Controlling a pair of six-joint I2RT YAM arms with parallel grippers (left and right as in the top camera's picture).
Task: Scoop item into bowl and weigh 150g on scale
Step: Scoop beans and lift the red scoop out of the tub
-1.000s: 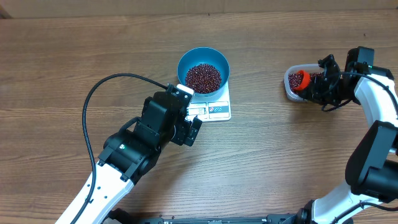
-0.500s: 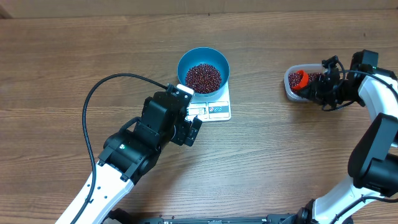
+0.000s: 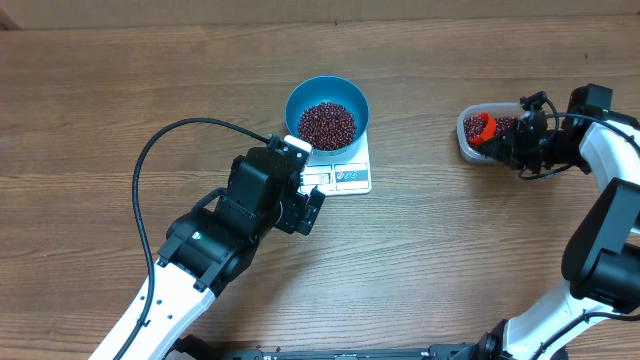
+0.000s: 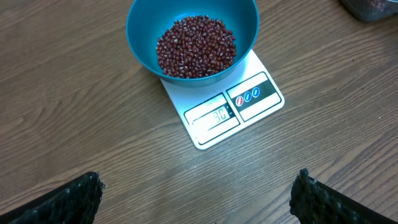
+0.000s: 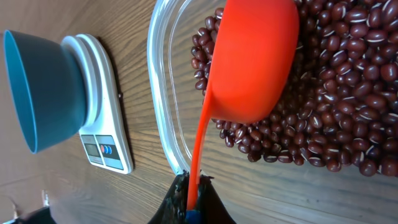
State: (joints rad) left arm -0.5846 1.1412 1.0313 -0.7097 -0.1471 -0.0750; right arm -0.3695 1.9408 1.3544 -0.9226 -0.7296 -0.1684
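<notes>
The blue bowl (image 3: 327, 89) sits on the white scale (image 3: 347, 179) near the middle of the wooden surface (image 3: 120, 90), holding a heap of dark red-brown beans (image 3: 327, 125). Neither the bowl, the scale nor the heap has shifted over the last second. The scale's display faces the left arm; in the left wrist view its digits are too blurred to read with certainty. The left gripper (image 4: 196, 190) hangs just in front of the scale exactly where it was 1 second ago, its jaws spread wide with nothing between them and touching nothing. At the right edge, well apart from the scale, the clear tub (image 3: 463, 143) holds more of the beans. The right gripper (image 5: 191, 204) has its jaws clamped tight on the handle of the red scoop (image 5: 252, 59), the blue handle tip showing between them. The scoop's cup lies on the beans inside the tub, its outer side toward the wrist camera, so whether it holds any beans cannot be told. Compared with 1 second ago, the right wrist has drawn slightly toward the right edge of the overhead picture, and less of the scoop's red cup shows there, though it remains inside the tub.
</notes>
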